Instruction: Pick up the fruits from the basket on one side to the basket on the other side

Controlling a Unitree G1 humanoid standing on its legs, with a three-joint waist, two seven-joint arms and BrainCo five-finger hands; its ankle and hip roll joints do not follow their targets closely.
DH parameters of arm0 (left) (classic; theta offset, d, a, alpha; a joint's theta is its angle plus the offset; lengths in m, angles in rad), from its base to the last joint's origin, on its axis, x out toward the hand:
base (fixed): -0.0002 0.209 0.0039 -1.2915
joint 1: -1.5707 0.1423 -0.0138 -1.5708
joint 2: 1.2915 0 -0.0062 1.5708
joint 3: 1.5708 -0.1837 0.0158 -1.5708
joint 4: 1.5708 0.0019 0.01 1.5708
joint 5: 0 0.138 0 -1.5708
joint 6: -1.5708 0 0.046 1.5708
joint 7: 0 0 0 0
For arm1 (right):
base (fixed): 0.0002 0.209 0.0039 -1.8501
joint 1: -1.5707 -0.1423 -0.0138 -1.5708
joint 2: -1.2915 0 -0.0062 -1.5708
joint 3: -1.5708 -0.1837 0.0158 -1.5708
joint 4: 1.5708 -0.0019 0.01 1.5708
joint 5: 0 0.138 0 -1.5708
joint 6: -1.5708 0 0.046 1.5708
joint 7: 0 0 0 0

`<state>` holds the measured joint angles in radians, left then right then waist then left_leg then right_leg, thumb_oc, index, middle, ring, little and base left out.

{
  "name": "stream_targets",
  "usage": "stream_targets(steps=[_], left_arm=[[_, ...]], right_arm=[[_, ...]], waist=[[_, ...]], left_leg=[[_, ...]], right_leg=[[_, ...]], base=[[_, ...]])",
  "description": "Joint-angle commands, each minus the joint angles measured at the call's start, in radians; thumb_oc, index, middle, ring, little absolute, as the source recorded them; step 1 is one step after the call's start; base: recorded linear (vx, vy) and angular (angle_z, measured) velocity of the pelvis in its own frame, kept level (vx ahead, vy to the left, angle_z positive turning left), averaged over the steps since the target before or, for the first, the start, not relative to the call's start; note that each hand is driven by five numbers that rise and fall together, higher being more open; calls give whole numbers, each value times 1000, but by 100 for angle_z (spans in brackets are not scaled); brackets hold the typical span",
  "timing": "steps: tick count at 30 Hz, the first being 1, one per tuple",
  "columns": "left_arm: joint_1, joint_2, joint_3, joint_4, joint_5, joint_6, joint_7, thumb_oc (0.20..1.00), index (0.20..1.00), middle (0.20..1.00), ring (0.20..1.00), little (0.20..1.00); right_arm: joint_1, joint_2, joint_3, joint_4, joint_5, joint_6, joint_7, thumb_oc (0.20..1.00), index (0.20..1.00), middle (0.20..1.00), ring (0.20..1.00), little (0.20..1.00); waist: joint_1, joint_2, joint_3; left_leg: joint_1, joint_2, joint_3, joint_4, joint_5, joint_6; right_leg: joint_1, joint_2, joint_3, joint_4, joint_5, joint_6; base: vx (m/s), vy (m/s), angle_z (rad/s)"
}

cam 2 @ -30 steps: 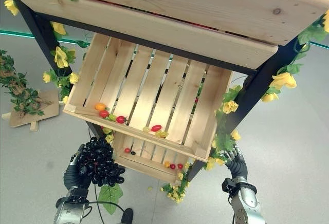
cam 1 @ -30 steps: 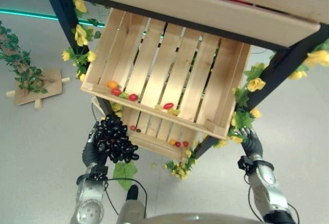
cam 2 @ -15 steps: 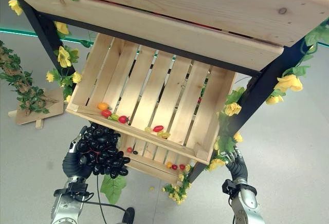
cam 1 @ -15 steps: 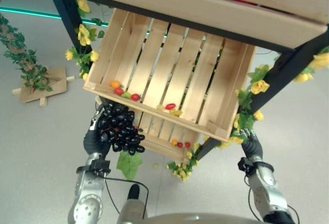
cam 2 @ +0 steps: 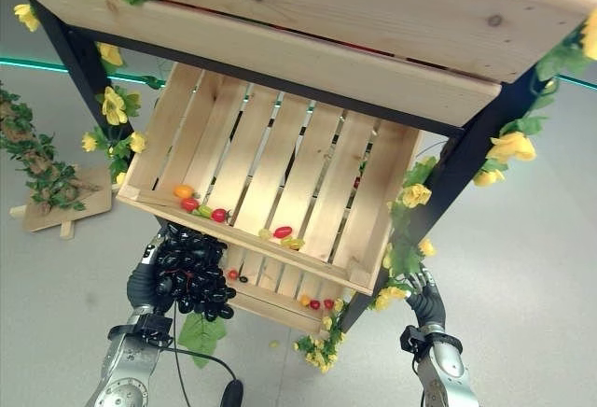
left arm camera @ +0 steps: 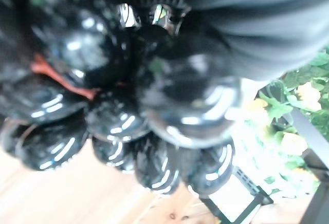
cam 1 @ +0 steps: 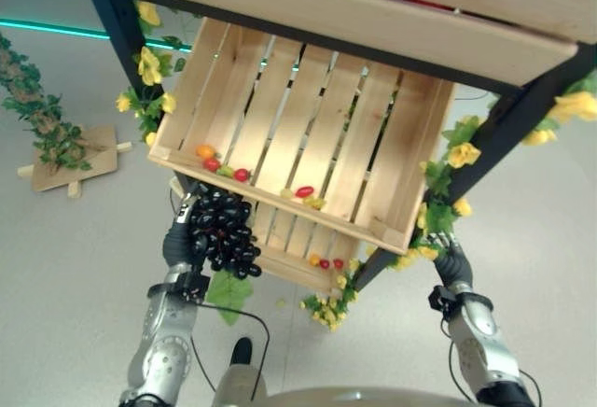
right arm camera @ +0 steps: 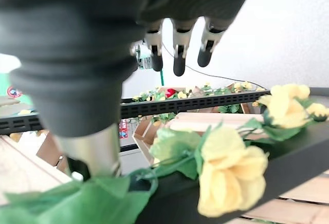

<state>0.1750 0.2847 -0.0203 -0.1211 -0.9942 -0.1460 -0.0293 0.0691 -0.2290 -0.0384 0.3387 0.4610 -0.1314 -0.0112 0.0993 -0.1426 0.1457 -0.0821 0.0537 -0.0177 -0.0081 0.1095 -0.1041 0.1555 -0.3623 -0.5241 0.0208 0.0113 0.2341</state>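
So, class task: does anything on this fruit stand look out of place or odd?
Yes. The small tomatoes have slid into a loose line along the low front edge of the tilted wooden crate. Below, the left hand holds black grapes.

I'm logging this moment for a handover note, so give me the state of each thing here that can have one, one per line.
Left hand: shut on the grape bunch, raised just below the middle crate's front edge.
Grape bunch: held, off any surface, not yet in a crate.
Right hand: open, holding nothing, beside the yellow flowers.
Middle crate: tilted forward, small fruits gathered along its front lip.
Lower crate: a few small fruits inside.
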Motion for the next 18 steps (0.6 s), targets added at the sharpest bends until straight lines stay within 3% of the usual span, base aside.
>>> stream_targets(steps=[1,8,18], left_arm=[[-311,-31,-86,-93,74,-79,-66,200,200,200,200,200],[-297,-41,-104,-126,54,-68,-73,200,200,200,200,200],[-113,-66,-43,-128,-21,-46,-102,200,200,200,200,200]], right_arm=[[-101,-45,70,10,-23,-25,28,1000,1000,1000,1000,1000],[-98,-41,73,13,-23,-22,29,1000,1000,1000,1000,1000],[-78,-27,42,8,-28,-34,13,1000,1000,1000,1000,1000]], waist=[[-21,58,-75],[-22,57,-75],[8,52,-64]], left_leg=[[141,-59,48,-30,-143,85],[146,-57,52,-37,-140,85],[136,-56,37,-37,-133,87]], right_leg=[[-111,60,23,15,160,-29],[-111,64,28,12,159,-31],[-110,70,16,8,150,-35]], base=[[7,0,-7],[0,-4,-4],[0,0,0]])
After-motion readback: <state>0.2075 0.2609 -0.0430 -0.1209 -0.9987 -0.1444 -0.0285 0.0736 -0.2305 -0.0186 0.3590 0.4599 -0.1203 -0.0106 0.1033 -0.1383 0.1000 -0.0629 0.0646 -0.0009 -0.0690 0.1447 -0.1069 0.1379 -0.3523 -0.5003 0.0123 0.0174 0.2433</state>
